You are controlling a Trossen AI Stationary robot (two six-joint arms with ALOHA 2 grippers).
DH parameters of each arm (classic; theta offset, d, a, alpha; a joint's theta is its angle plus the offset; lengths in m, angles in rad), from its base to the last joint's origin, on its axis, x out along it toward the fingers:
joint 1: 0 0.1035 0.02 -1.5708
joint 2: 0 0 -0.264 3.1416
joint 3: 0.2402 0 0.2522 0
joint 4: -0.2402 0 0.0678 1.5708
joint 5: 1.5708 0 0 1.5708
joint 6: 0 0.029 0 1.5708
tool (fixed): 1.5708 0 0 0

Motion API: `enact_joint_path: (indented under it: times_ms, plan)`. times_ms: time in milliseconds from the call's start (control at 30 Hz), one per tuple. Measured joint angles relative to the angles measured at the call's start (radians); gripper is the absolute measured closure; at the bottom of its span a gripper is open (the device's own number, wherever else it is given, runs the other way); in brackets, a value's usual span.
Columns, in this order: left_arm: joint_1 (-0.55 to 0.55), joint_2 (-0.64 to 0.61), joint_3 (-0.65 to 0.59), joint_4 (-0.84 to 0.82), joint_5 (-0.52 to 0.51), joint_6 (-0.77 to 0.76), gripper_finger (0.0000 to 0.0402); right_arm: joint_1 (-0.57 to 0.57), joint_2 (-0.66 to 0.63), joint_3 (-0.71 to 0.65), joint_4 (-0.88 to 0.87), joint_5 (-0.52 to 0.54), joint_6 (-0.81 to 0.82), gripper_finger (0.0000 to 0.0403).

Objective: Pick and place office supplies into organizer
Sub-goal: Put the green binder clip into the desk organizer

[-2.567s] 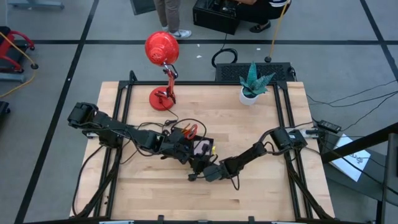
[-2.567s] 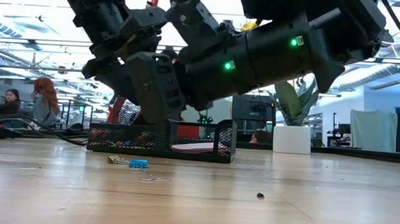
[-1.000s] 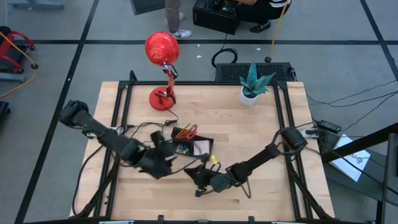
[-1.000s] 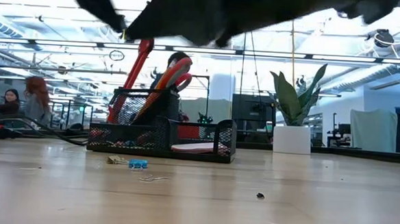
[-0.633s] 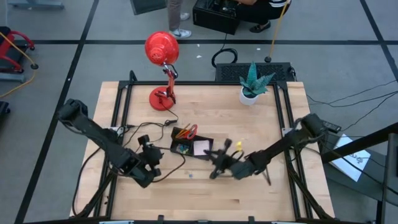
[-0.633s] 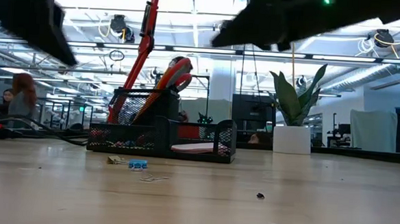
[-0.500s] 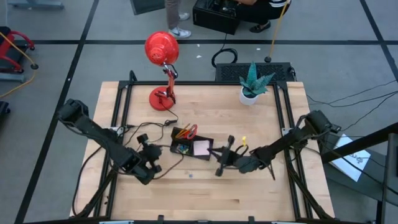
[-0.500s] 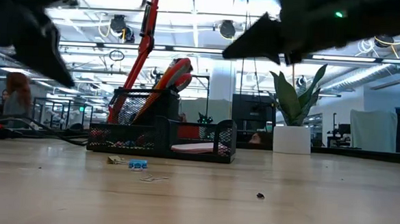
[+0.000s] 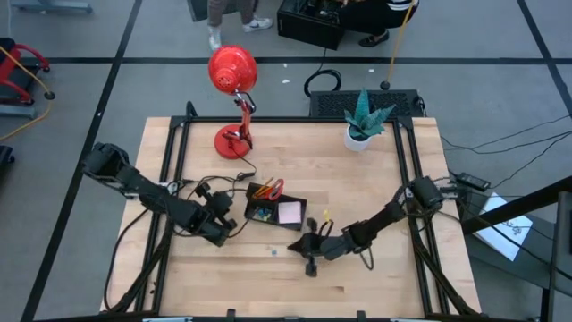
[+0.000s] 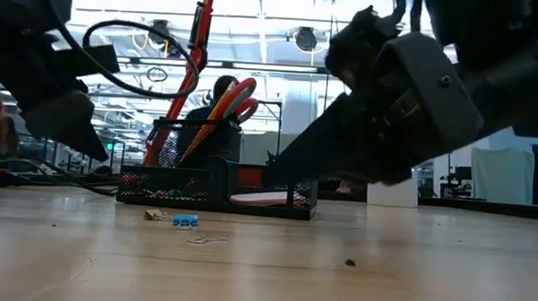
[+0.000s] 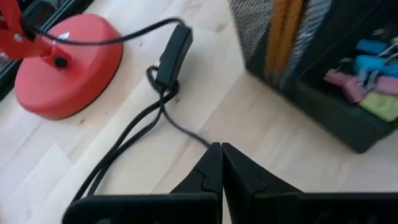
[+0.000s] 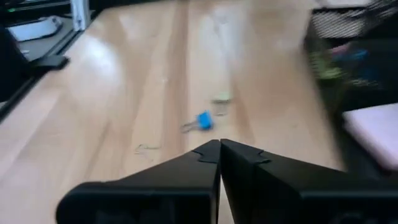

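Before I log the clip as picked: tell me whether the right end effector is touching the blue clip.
Apart. The right wrist view shows the right end effector shut and empty, with bare wood between its tips and the blue clip lying on the table.

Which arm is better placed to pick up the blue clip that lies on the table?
Right. The right gripper is shut and empty, pointing at the blue clip. The left gripper faces the lamp cord.

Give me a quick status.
Both hands shut, empty: left hand by lamp cord, right hand facing blue clip. Clip lies outside organizer.
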Motion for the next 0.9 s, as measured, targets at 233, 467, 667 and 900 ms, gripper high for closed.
enact_joint_path:
  times_ms: [233,467,667,900]
  plan:
    - [0.045,0.0,-0.031,0.087,0.055,0.05,0.0381,-0.014,0.008,0.012,-0.142,0.074,0.069,0.0399]
    - [0.059,0.0,-0.041,0.235,0.103,0.143,0.0396,-0.051,0.003,0.015,-0.221,0.126,0.13,0.0399]
    - [0.057,0.0,-0.041,0.29,0.126,0.191,0.0386,-0.083,0.003,0.015,-0.245,0.149,0.138,0.0399]
    - [0.058,0.0,-0.041,0.29,0.135,0.205,0.0391,-0.117,0.003,0.016,-0.284,0.173,0.141,0.0399]
